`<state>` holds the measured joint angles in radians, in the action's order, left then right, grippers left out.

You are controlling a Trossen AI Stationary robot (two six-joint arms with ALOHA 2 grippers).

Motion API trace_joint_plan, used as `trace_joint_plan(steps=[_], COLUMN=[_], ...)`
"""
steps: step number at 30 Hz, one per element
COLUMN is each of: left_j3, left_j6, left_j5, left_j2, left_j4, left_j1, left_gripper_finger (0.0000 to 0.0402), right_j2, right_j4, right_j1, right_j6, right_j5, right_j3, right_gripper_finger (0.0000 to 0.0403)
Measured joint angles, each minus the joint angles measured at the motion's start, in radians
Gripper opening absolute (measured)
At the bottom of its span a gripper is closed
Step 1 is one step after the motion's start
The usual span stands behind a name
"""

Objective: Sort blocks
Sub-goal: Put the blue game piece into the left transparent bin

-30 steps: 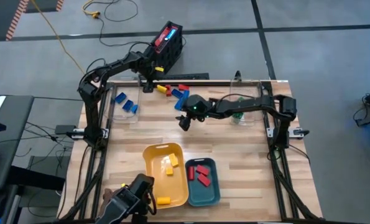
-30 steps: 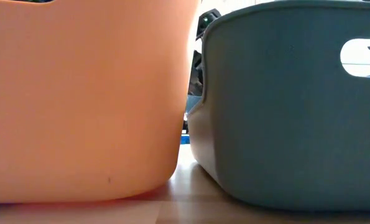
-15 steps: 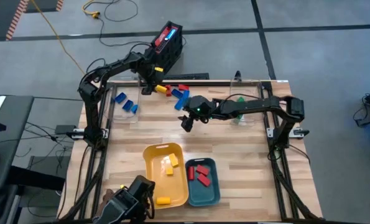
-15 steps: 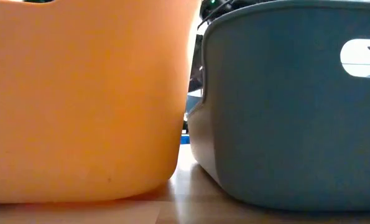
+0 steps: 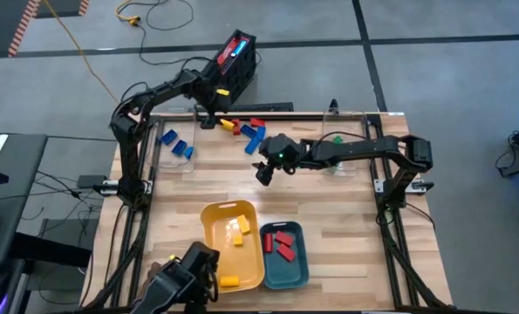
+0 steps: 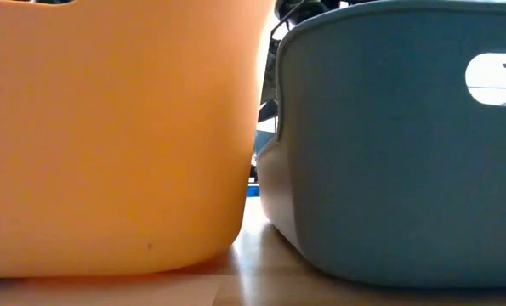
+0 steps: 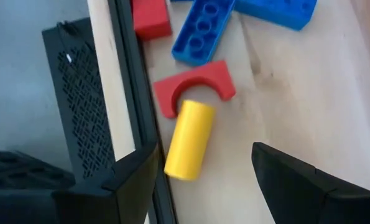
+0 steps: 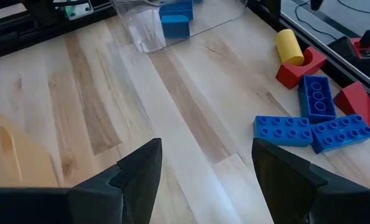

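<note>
1. Left gripper (image 7: 200, 171) is up at the far edge of the table (image 5: 346, 218), fingers spread and holding nothing, hanging right over a yellow cylinder block (image 7: 189, 139). You can spot the gripper in the high view too (image 5: 208, 119).

2. That cylinder is nosed into the notch of a red arch block (image 7: 194, 84), and both sit just beside the dark rail (image 7: 135, 93) along the table edge. Next out are a blue studded brick (image 7: 203, 31), another blue piece (image 7: 278, 9) and a red block (image 7: 150, 17).

3. Right gripper (image 8: 203, 165) is also parted and empty, out over bare wood near the middle of the table (image 5: 263, 172), with the same pile of blocks off to its side.

4. Farther out: a few blue blocks (image 5: 177, 145) in a clear container on the left side, green ones in the clear container (image 5: 336, 150) on the right, and near the front a yellow tray (image 5: 208, 240) with yellow blocks next to a teal tray (image 5: 301, 266) with red ones.

5. What I'd worry about: the cylinder is round, so a slightly off-centre pinch could squirt it out and roll it. It's tight against the arch and the rail too, so a finger might land on the arch and drag it along, or clip the rail.

6. Both arms are hanging around the same pile, so they could bump if they go in together.
</note>
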<state>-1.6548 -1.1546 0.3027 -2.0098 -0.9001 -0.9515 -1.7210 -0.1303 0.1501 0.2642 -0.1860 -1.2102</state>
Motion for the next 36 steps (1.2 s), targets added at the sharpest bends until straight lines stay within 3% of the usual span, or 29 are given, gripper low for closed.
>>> trace_joint_plan(steps=[12, 22, 28, 33, 36], left_j3=[0.001, 0.029, 0.027, 0.010, 0.010], left_j6=[-0.080, -0.139, -0.026, 0.152, 0.232], left_j5=[-0.030, 0.015, -0.040, -0.045, -0.039], left_j2=[-0.020, -0.021, 0.023, 0.110, 0.181], left_j4=[-0.016, -0.029, -0.029, -0.014, 0.022], left_j1=[-0.031, -0.057, -0.032, -0.030, -0.015], left_gripper_finger=[0.0239, 0.0217, 0.0217, 0.0217, 0.0217], right_j2=[0.000, 0.000, 0.024, 0.012, -0.007], right_j4=[0.000, 0.004, -0.036, -0.145, -0.098], right_j1=[-0.017, -0.018, 0.021, 0.159, 0.237], right_j6=[0.031, 0.050, 0.036, -0.079, -0.200], right_j5=[0.000, -0.022, 0.007, 0.154, 0.199], right_j3=[0.000, 0.000, -0.018, -0.126, -0.140], right_gripper_finger=[0.0265, 0.0265, 0.0265, 0.0265, 0.0265])
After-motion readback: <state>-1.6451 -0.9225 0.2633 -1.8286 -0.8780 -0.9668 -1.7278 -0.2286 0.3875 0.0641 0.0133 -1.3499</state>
